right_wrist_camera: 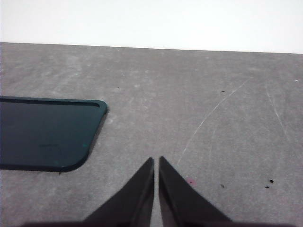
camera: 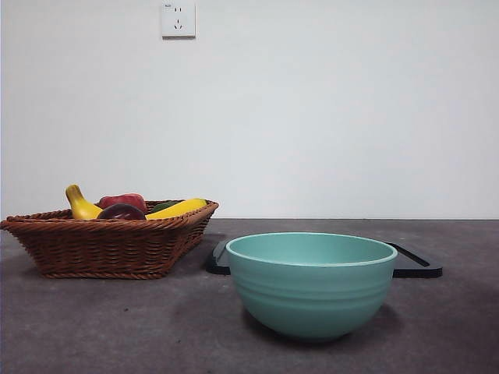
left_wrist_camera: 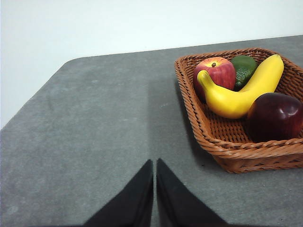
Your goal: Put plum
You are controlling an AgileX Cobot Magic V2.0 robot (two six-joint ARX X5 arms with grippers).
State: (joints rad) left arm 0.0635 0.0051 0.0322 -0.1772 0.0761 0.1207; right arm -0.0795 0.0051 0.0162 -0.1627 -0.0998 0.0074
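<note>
The dark maroon plum (left_wrist_camera: 275,116) lies in the wicker basket (left_wrist_camera: 222,142), at the middle of its near side; in the front view only its top (camera: 121,211) shows above the basket rim (camera: 109,224). A teal bowl (camera: 312,282) stands empty in front, right of the basket. My left gripper (left_wrist_camera: 155,163) is shut and empty above bare table, beside the basket and apart from it. My right gripper (right_wrist_camera: 156,161) is shut and empty over bare table, next to a black tray (right_wrist_camera: 45,132). Neither arm shows in the front view.
The basket also holds a yellow banana (left_wrist_camera: 241,92), a red apple (left_wrist_camera: 215,75) and a green fruit (left_wrist_camera: 244,68). The black tray (camera: 417,265) lies flat behind the bowl. The table is grey felt (camera: 117,327), with a white wall behind.
</note>
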